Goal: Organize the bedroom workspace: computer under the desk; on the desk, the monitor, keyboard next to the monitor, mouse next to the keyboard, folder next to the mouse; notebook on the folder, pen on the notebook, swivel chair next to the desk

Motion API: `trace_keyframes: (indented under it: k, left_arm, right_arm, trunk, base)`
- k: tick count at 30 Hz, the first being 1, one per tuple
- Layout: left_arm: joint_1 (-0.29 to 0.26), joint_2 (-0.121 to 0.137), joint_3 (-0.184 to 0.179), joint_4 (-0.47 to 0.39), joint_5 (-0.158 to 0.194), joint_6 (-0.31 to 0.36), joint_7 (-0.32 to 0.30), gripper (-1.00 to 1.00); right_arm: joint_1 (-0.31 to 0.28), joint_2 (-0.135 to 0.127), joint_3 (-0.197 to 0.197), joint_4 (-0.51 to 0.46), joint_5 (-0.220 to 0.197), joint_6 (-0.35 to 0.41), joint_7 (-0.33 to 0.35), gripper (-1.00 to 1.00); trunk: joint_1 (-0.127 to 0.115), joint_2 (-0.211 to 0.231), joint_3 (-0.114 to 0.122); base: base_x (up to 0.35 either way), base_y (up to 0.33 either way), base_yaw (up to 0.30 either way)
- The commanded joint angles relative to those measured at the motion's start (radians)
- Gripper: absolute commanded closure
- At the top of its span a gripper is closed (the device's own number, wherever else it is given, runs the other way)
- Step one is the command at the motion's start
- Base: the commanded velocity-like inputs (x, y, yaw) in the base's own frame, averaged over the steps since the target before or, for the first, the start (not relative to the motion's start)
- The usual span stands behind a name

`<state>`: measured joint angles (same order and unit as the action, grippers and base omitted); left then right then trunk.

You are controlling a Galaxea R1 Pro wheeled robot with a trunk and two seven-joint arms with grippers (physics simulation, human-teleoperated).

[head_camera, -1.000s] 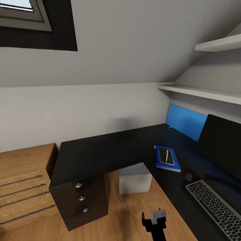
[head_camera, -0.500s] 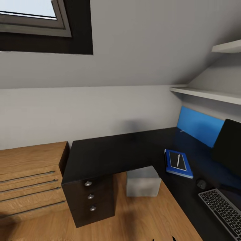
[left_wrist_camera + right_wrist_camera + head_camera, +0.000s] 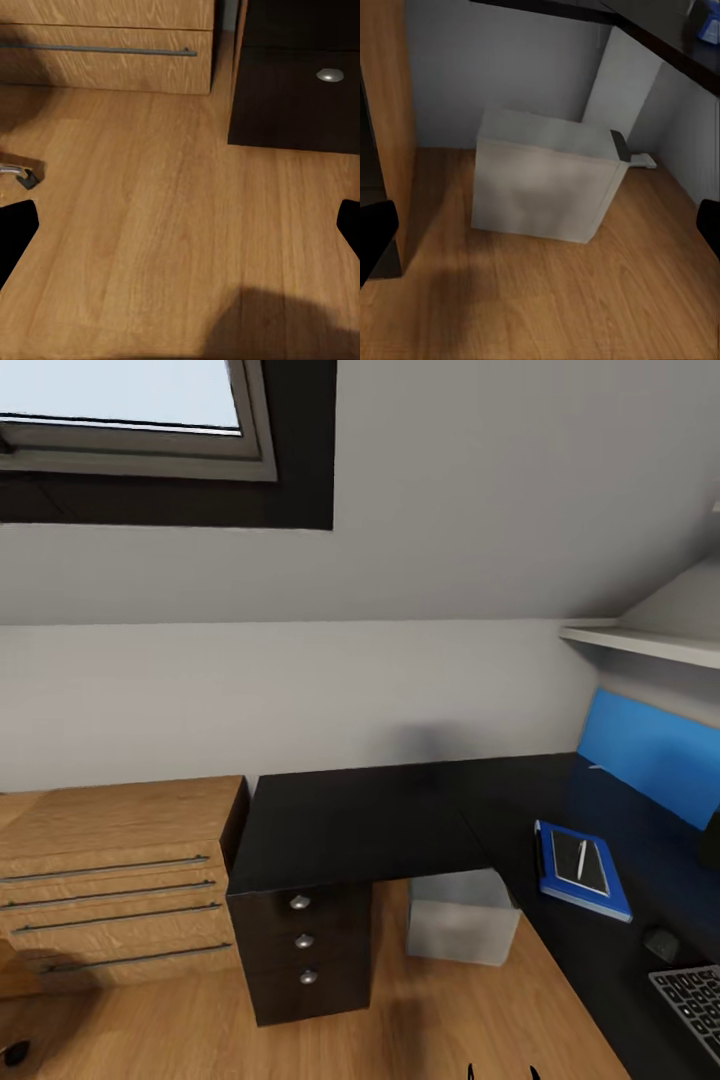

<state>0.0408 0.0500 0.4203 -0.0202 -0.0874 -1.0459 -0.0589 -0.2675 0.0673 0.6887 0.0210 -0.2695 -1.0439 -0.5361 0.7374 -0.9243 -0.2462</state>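
Note:
The black L-shaped desk (image 3: 360, 815) fills the room's corner. Under it on the floor stands the light grey computer (image 3: 460, 917) (image 3: 544, 180). On the desk's right wing lies the blue folder (image 3: 610, 901), with the dark notebook (image 3: 572, 863) on it and the pale pen (image 3: 583, 857) on top. Nearer me are the black mouse (image 3: 660, 943) and a corner of the keyboard (image 3: 692, 1000). A dark sliver at the frame's right edge is the monitor (image 3: 712, 850). My left gripper (image 3: 180, 232) is open over bare floor. My right gripper (image 3: 540, 232) is open, facing the computer from a short distance.
The desk's dark drawer unit (image 3: 305, 955) (image 3: 300, 97) stands beside a light wooden cabinet (image 3: 110, 880) (image 3: 105, 45). A metal leg with a black castor (image 3: 19, 174) rests on the plank floor. A blue wall panel (image 3: 650, 750) and a shelf (image 3: 650, 643) are above the desk.
The camera has turned left, so the whole scene slid right and the monitor and keyboard are nearly out of frame. The right gripper has dropped to the picture's bottom edge.

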Motion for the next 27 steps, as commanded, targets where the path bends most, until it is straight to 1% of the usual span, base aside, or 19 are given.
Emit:
trace_keyframes:
  k: [1, 5, 12, 16, 18, 20, 27]
  left_arm:
    - [0.001, 0.001, 0.011, -0.001, -0.007, -0.001, -0.004, -1.0]
    - [0.001, 0.0, 0.012, -0.001, -0.006, -0.001, -0.005, -1.0]
    - [0.001, 0.0, 0.012, -0.002, -0.006, -0.001, -0.006, -1.0]
    - [0.001, 0.0, 0.011, -0.002, -0.006, 0.052, -0.005, -1.0]
    - [0.001, 0.001, 0.011, -0.003, -0.006, 0.065, -0.004, -1.0]
    - [0.001, 0.002, 0.012, -0.003, -0.006, 0.078, -0.003, -1.0]
    - [0.001, 0.002, 0.012, -0.003, -0.006, 0.083, -0.002, -1.0]
  right_arm:
    - [-0.001, 0.001, 0.01, 0.002, -0.004, -0.003, -0.021, -1.0]
    - [-0.001, 0.003, 0.012, 0.002, -0.004, -0.001, -0.029, -1.0]
    - [-0.001, 0.003, 0.01, 0.002, -0.005, 0.001, -0.03, -1.0]
    - [-0.001, 0.005, 0.011, 0.002, -0.007, 0.002, -0.031, -1.0]
    - [-0.001, 0.005, 0.011, 0.002, -0.009, 0.002, -0.031, -1.0]
    - [-0.001, 0.005, 0.01, 0.002, -0.011, 0.001, -0.034, -1.0]
    - [-0.001, 0.005, 0.011, 0.002, -0.011, 0.001, -0.034, -1.0]
  trunk:
    - [0.0, -0.001, -0.001]
    - [0.0, -0.001, 0.0]
    - [0.0, -0.001, 0.0]
    - [0.0, -0.001, 0.0]
    - [0.0, -0.001, 0.0]
    - [0.0, -0.001, 0.001]
    - [0.0, -0.001, 0.002]
  base:
    - [0.0, 0.0, 0.221]
    - [0.0, 0.0, 0.101]
    - [0.0, 0.0, 0.009]
    - [-0.002, 0.0, 0.012]
    - [-0.056, 0.0, 0.117]
    - [-0.206, 0.0, 0.205]
    - [-0.32, 0.0, 0.269]
